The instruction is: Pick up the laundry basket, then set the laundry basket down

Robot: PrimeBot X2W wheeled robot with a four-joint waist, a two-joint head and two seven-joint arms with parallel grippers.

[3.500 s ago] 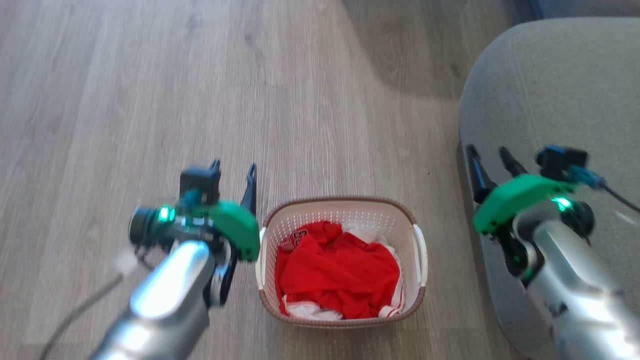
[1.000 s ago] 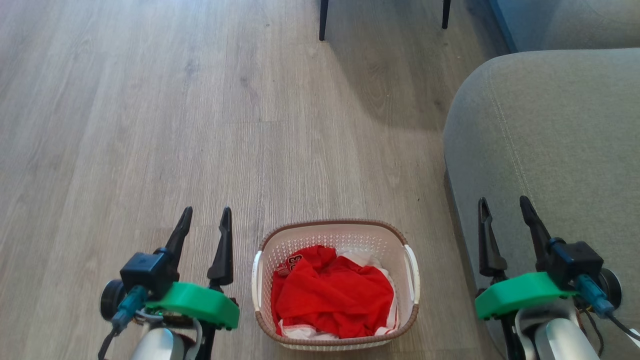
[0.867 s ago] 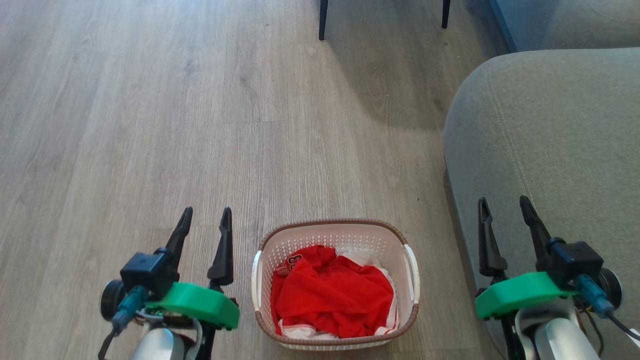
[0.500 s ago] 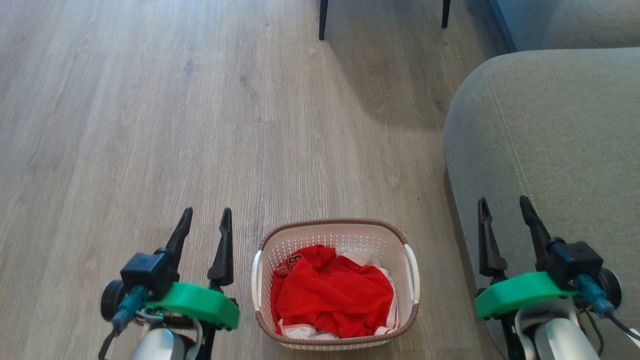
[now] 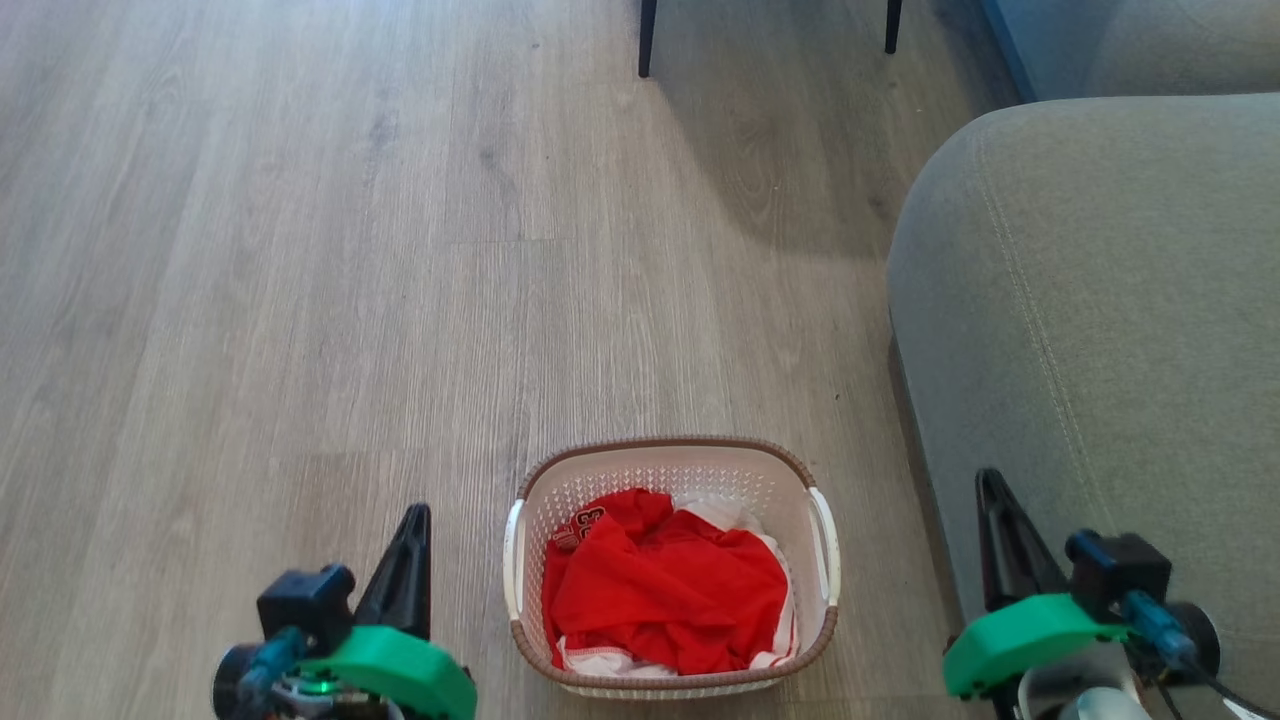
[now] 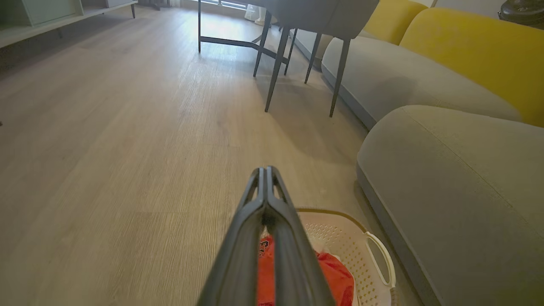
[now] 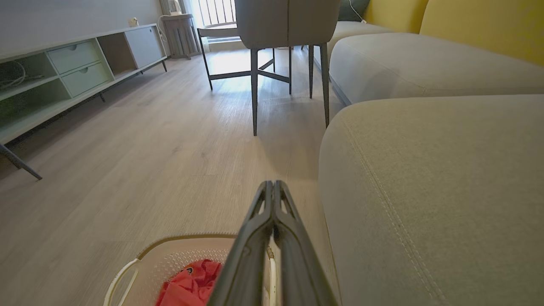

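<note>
1. Wood floor (image 5: 300,250) lies open left of and beyond the laundry basket (image 5: 665,442).
2. The grey sofa (image 5: 1100,300) stands near its right side, leaving a narrow floor strip.
3. Chair legs (image 5: 646,40) stand well beyond.

Bottom of the laundry basket (image 5: 665,443) under red garment (image 5: 665,600); chair legs (image 5: 647,40) cropped at top edge

Left gripper (image 5: 413,518), right gripper (image 5: 990,488) — long dark tapering fingers (image 5: 403,585); bright green curved housings (image 5: 400,672); black camera blocks (image 5: 303,602); teal-blue cable plugs (image 5: 1150,615) each.
</note>
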